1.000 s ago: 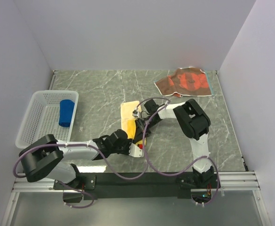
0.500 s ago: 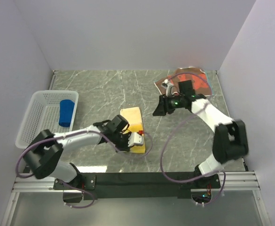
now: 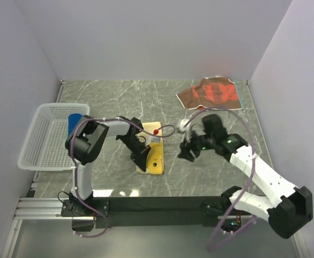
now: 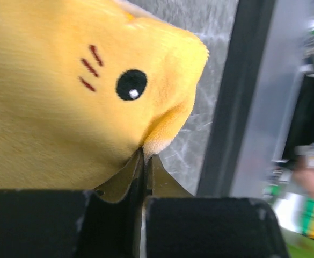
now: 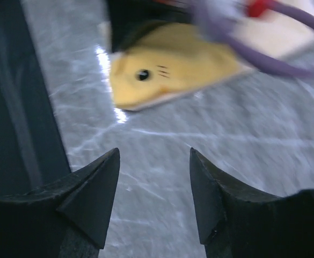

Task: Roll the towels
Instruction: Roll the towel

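The yellow towel [image 3: 155, 159] lies folded on the marble table in front of centre. In the left wrist view its embroidered face [image 4: 131, 85] shows, and my left gripper [image 4: 145, 156] is shut on the yellow towel's fluffy edge. Seen from above, the left gripper [image 3: 141, 159] sits at the towel's left side. My right gripper [image 3: 183, 152] hovers open just right of the towel, nothing between its fingers; its wrist view shows the towel [image 5: 167, 75] ahead of the right gripper [image 5: 154, 156]. The brown-and-orange towel [image 3: 213, 92] lies flat at the back right. The blue towel [image 3: 73, 119] rests in the basket, partly behind my left arm.
A white mesh basket [image 3: 41, 141] stands at the left edge of the table. A purple cable [image 5: 242, 37] loops across over the yellow towel. Walls close in the table at the left, back and right.
My left gripper closed on the yellow towel's edge and the left wrist turned round. My right gripper opened, swung to the back right, then came back beside the towel.
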{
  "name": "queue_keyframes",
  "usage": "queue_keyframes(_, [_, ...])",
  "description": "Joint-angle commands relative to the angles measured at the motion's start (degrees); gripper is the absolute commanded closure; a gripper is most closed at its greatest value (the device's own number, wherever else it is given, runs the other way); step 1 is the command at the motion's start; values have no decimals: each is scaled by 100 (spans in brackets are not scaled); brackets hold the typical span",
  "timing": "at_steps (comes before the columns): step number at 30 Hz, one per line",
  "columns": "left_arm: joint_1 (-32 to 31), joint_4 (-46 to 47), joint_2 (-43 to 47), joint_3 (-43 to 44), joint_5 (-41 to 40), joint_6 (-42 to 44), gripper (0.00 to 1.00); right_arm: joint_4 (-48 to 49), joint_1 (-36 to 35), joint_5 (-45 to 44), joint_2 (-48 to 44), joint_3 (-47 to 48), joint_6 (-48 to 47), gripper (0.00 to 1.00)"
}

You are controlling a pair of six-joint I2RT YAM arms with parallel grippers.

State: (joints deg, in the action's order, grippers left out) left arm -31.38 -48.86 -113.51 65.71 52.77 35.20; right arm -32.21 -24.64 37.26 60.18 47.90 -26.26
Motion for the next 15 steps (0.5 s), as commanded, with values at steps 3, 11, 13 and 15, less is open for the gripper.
queue_keyframes(3, [149, -493, -926, 398, -4, -83, 99, 380, -1655, -1078, 423, -123, -310, 41])
queue_keyframes(11, [439, -563, -1392, 670, -12, -435, 99, 1541, -3309, -2142, 1900, 123, -134, 50])
queue_keyframes(13, [474, -485, -1393, 680, -83, -531, 99, 1909, -3590, -2344, 2110, 80, -90, 48])
queue_keyframes(15, [536, -467, -1401, 715, -136, -575, 99, 2321, -3757, -2643, 2199, -43, -64, 44])
